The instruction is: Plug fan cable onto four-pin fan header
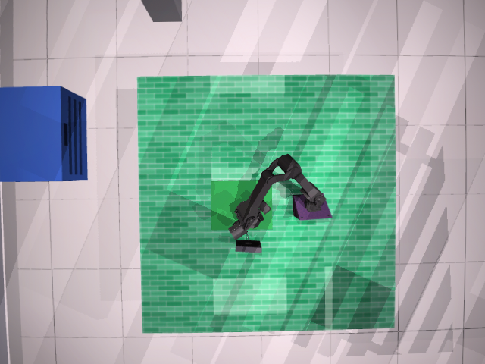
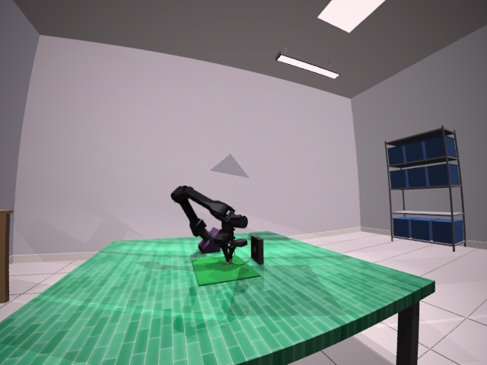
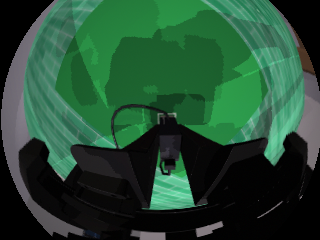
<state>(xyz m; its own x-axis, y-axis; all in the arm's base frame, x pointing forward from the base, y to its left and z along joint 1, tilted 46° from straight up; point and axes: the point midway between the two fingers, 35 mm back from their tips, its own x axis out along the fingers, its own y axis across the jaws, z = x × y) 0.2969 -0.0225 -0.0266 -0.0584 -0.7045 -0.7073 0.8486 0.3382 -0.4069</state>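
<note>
The bright green board (image 1: 220,192) (image 2: 206,277) (image 3: 175,65) lies flat on the table. The fan (image 1: 248,246) (image 2: 257,249) is a dark upright box beside the board. My gripper (image 2: 229,261) (image 3: 168,128) points down at the board and is shut on the cable's dark plug (image 3: 170,144). A thin black cable (image 3: 114,122) loops left from the plug's far end. The pale outline of the fan header (image 3: 160,118) shows right at the plug, low over the board. The fingers and plug hide the header's pins, so how deep the plug sits cannot be told.
The arm's purple base (image 1: 313,213) (image 2: 209,247) stands beside the board on the green brick-patterned table (image 1: 176,305) (image 2: 118,330). A blue cabinet (image 1: 31,133) stands off the table. A shelf with blue bins (image 2: 426,175) is far off at the right.
</note>
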